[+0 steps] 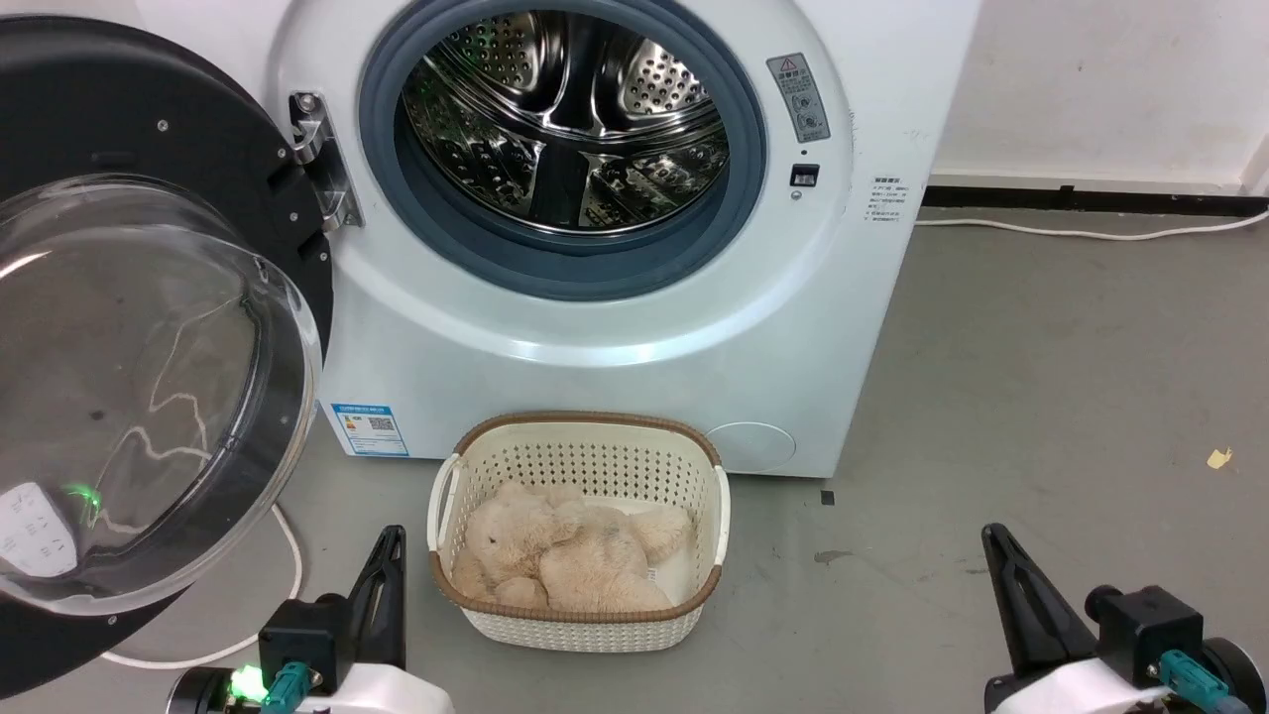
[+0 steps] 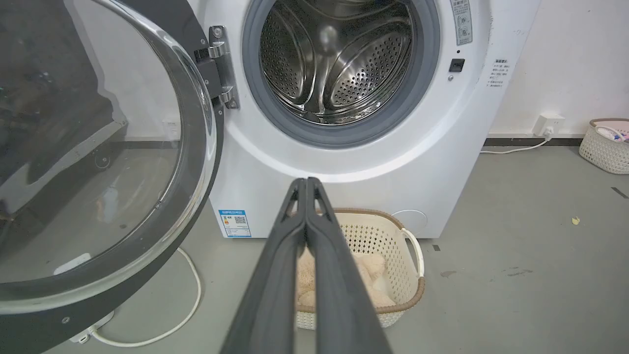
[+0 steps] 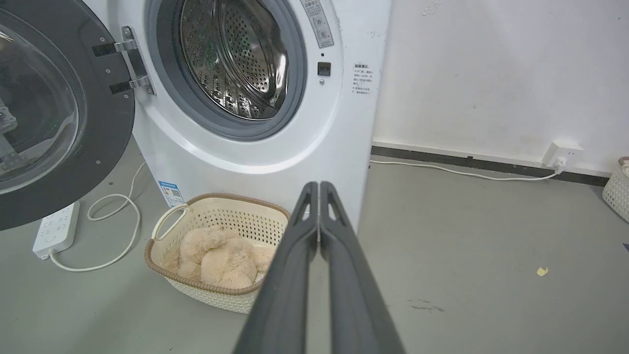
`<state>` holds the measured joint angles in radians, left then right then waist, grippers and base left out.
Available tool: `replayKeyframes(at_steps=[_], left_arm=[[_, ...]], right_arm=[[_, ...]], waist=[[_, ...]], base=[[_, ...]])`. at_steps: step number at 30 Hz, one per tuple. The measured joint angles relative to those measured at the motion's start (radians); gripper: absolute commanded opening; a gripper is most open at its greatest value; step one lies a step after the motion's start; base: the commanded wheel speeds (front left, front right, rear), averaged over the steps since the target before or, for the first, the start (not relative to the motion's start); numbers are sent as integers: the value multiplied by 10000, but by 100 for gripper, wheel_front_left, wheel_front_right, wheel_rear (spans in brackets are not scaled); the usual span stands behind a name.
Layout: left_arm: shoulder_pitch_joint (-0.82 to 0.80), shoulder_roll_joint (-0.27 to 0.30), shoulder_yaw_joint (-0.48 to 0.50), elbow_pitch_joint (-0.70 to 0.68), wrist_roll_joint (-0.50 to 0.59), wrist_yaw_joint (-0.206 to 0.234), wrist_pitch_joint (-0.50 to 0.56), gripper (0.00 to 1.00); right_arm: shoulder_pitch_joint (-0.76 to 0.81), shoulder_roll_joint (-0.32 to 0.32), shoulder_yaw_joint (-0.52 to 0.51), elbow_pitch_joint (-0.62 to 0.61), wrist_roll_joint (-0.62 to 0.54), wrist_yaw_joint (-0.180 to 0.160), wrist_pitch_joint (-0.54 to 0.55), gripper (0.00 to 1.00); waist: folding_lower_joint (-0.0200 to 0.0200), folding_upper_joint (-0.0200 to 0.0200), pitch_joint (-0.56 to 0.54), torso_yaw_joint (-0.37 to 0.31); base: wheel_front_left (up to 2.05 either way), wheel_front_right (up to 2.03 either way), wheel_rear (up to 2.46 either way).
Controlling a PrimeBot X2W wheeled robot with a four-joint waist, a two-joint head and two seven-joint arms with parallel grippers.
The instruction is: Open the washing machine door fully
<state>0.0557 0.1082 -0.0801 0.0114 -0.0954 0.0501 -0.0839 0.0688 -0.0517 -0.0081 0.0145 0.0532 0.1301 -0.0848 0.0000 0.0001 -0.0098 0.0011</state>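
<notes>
High over the floor, at its near edge, the left pincer has its two dark fingers pressed flat together with nothing between them. It points toward the machine and touches nothing. Well off to the right, the right pincer hangs the same way, fingers closed tight and empty.

Between the two sits a cream basket with a brown rim, nearer the left pincer. A beige plush toy lies slumped inside it. The basket stands just in front of the washing machine, close to its base.

Up to the left of the left pincer, and clear of it, the washing machine door stands swung wide out from the front. It hangs on its metal hinge at the machine's left side. Its glossy black frame faces the room, and the clear glass bowl bulges toward the basket side. The opening is fully uncovered: a grey-blue rubber ring around the steel drum.

Under the door a white power strip lies on the floor with its cord looped. Along the floor's far edge, by the wall, a white cable runs to a socket. A second basket stands near that socket. A small yellow scrap lies toward the floor's right edge.
</notes>
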Motion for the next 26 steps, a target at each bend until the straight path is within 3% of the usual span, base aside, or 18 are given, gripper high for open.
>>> replayKeyframes(at_steps=[26], left_arm=[[-206, -322, 428, -38, 516, -268, 485, 0]], right_arm=[[-378, 0, 44, -61, -276, 0, 487, 0]], waist=[[0, 0, 57, -6]], base=[[0, 0, 0]])
